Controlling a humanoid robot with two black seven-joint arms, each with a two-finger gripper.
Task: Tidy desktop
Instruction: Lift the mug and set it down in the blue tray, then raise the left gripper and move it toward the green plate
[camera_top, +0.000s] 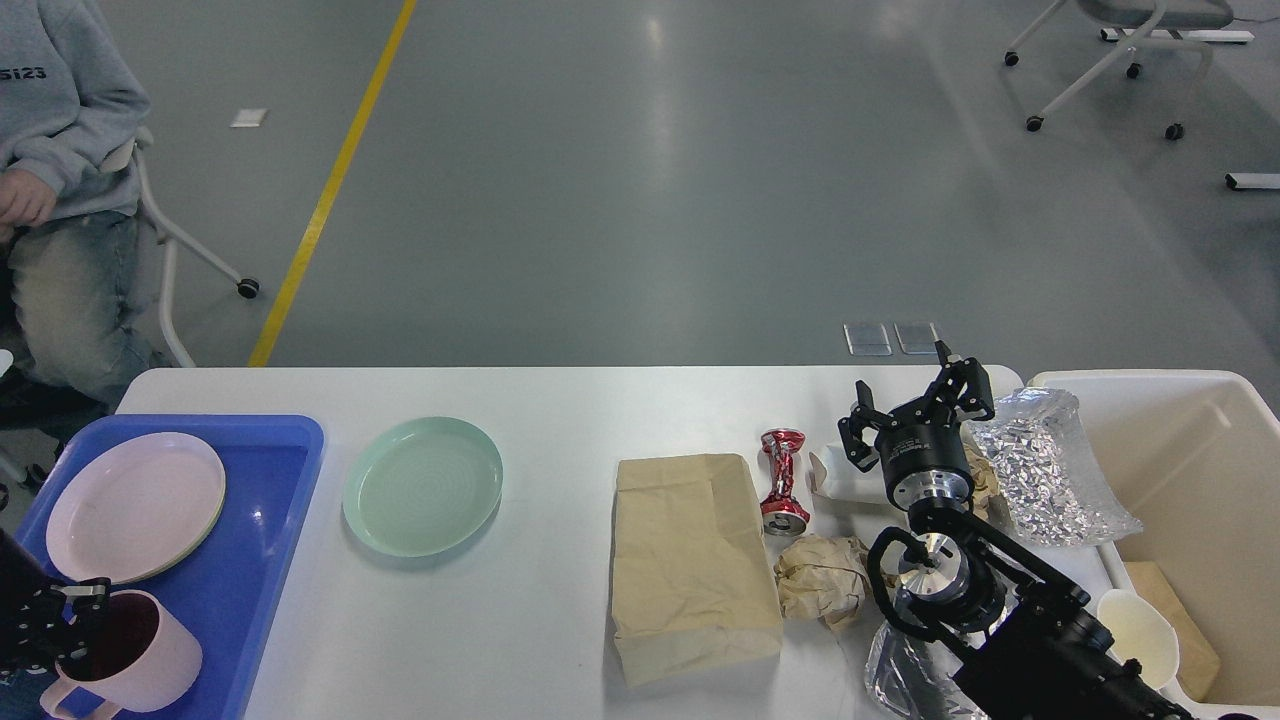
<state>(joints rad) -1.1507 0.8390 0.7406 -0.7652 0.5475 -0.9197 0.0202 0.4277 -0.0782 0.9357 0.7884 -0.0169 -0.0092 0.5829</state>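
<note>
The white desktop (570, 410) holds a green plate (422, 486), a flat brown paper bag (690, 565), a crushed red can (783, 480), a crumpled brown paper ball (820, 580), a small white carton (845, 476) and a shiny foil bag (1050, 465). My left gripper (68, 612) is at the bottom left, closed on the rim of a pink mug (135, 655) over the blue tray (270, 520). My right gripper (915, 395) is open and empty, just above the white carton.
A pink plate (135, 507) lies in the blue tray. A beige bin (1200, 440) at the right holds a white cup (1135, 625) and brown cardboard. Crinkled clear plastic (900, 680) lies under my right arm. A seated person (60, 150) is at the far left.
</note>
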